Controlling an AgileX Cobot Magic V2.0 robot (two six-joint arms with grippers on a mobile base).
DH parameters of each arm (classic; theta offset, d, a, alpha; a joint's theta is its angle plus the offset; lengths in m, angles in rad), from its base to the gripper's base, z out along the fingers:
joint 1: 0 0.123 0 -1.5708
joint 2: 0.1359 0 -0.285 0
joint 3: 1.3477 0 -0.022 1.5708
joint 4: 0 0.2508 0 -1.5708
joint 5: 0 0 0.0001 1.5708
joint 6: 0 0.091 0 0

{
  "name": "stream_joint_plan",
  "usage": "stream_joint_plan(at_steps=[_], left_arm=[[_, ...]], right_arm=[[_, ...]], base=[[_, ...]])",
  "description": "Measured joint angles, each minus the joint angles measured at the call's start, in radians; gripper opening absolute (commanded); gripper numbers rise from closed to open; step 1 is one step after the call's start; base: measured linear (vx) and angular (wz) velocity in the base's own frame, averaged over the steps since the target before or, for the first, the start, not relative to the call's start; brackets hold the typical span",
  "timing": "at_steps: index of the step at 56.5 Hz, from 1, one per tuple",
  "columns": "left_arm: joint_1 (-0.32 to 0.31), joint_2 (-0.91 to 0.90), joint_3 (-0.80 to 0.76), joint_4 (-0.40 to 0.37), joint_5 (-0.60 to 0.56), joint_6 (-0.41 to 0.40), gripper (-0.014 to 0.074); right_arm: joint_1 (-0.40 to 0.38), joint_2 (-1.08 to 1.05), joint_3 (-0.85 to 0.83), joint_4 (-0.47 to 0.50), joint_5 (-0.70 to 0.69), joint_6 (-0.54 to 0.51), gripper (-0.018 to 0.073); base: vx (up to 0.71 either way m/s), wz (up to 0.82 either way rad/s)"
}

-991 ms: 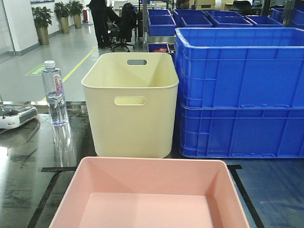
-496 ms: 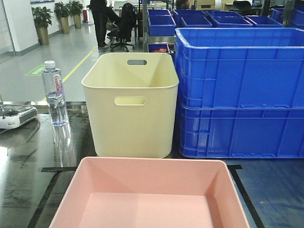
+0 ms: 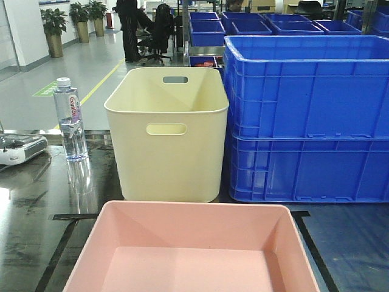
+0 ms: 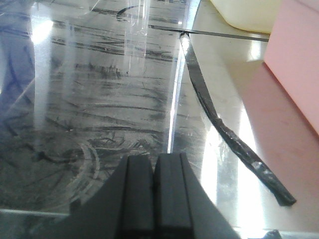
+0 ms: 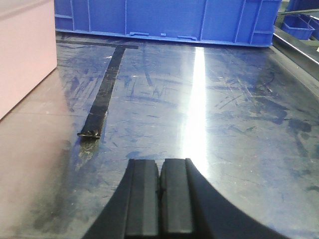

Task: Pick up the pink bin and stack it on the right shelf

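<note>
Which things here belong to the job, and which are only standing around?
Belonging to the job:
- pink bin
- right shelf, the shiny metal top with black tape
- left claw and right claw, both shut and empty

Only standing around:
- cream bin
- blue crates
- water bottle
- remote controller

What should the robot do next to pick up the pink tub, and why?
Probably open both grippers and bring them in toward the pink bin. The left gripper and right gripper are shut and hold nothing, each out beside the bin over the shiny shelf, not touching it.
</note>
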Motion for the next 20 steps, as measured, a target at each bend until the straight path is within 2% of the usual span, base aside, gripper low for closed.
stream_joint_plan(at_steps=[20], left_arm=[[0.0,0.0,0.0,0.0,0.0,0.0,-0.0008]], right_arm=[[0.0,0.0,0.0,0.0,0.002,0.0,-0.0011]], base=[[0.0,0.0]])
